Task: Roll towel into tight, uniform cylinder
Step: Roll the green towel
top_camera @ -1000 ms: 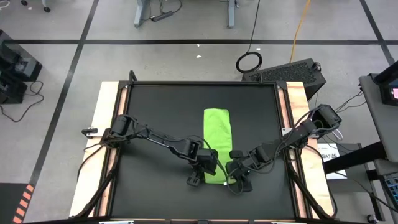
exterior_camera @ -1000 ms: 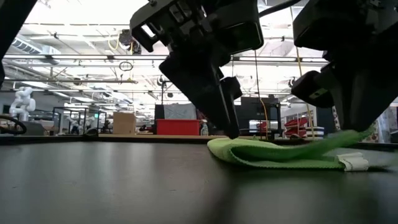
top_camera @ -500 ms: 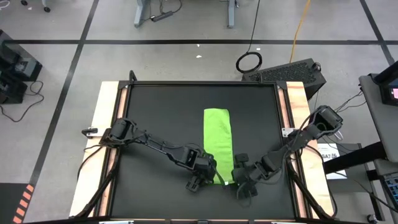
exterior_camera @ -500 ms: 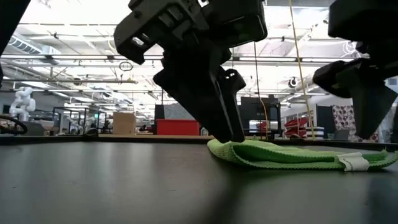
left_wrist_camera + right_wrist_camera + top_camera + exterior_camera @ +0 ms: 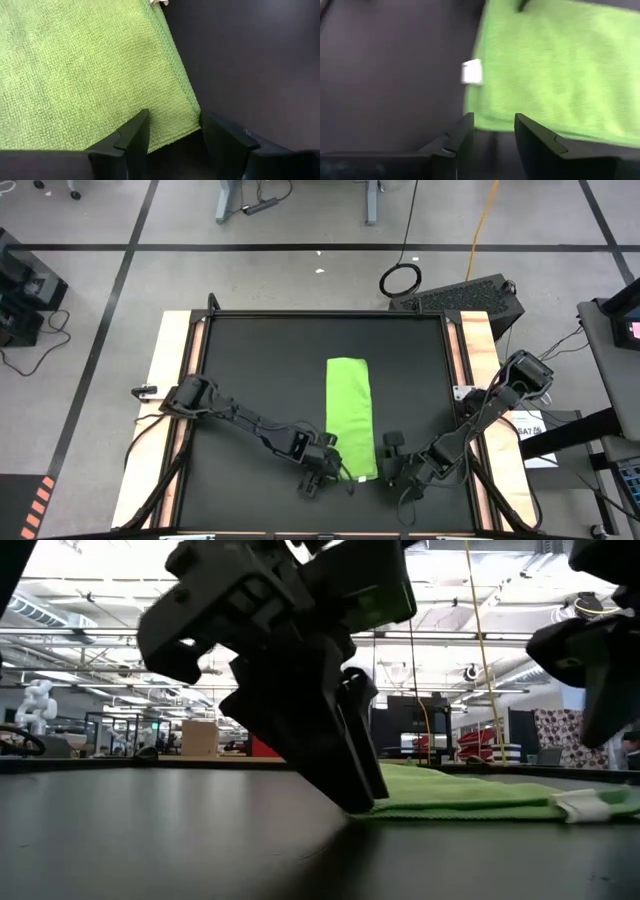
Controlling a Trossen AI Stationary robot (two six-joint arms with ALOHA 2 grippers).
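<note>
Lime-green towel (image 5: 351,416) flat, folded strip, white tag, left end effector (image 5: 172,135) and right end effector (image 5: 492,131) released

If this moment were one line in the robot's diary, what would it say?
towel: flat folded strip, unrolled | left gripper: open at its near corner | right gripper: open at near edge, by white tag | nothing held
</note>
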